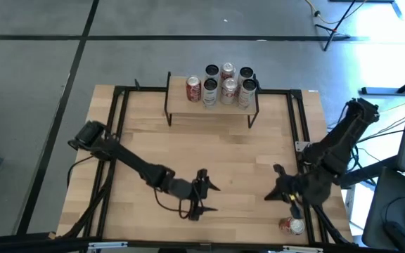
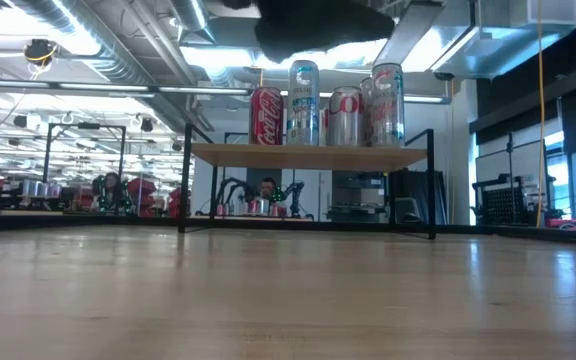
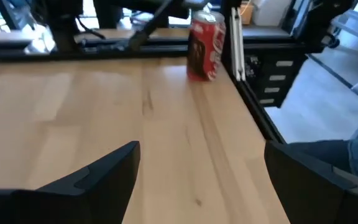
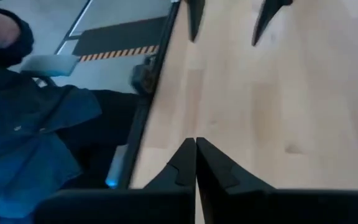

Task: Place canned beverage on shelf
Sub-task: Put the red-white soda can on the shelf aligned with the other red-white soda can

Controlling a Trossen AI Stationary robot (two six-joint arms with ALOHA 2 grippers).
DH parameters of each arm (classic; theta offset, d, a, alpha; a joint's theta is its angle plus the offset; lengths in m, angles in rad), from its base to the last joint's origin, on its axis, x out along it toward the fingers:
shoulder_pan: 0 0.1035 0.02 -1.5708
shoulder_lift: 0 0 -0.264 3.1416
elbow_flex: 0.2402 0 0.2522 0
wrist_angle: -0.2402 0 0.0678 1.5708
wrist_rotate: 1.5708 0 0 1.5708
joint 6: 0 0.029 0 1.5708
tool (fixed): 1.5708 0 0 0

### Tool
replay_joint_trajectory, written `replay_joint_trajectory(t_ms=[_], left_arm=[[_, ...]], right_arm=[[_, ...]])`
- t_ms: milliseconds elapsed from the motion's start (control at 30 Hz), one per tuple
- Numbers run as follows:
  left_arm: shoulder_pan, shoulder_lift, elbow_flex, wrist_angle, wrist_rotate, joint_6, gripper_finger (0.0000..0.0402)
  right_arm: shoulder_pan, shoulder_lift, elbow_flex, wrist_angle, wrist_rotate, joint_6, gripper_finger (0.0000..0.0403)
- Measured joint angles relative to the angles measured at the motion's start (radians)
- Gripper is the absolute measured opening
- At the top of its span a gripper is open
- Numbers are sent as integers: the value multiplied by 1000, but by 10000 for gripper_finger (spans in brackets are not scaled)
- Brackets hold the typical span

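Observation:
The shelf, a light wood top on thin black legs, stands at the table's far middle, also in the low view. Several cans stand upright on it. One red and white can is on the tabletop at the near right corner; the left wrist view shows it upright. My left gripper is open and empty at the near middle, pointing toward the table's right. My right gripper is shut and empty, left of the loose can and pointing toward the table's left; its closed fingers show in the right wrist view.
A black metal frame runs along the table's edges. A person in blue is just off the table's near edge. Bare tabletop lies between the shelf and both grippers.

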Motion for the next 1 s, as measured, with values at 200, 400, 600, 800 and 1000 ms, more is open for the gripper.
replay_joint_trajectory(t_ms=[200, 400, 600, 800, 1000], left_arm=[[-77, 8, 0, 10, -54, -55, 328], [-119, 8, 0, 17, -89, -52, 328], [-126, 8, 0, 14, -86, -51, 328], [-130, 8, 1, 1, -78, -36, 328], [-131, 8, 1, -6, -86, -23, 328]], right_arm=[[67, 191, 276, -208, -9, 104, 1], [67, 322, 464, -311, -53, 80, 1], [-6, 370, 527, -266, -159, 103, 3], [-15, 380, 531, -498, -265, 446, 42], [41, 388, 530, -775, -290, 748, 152]])
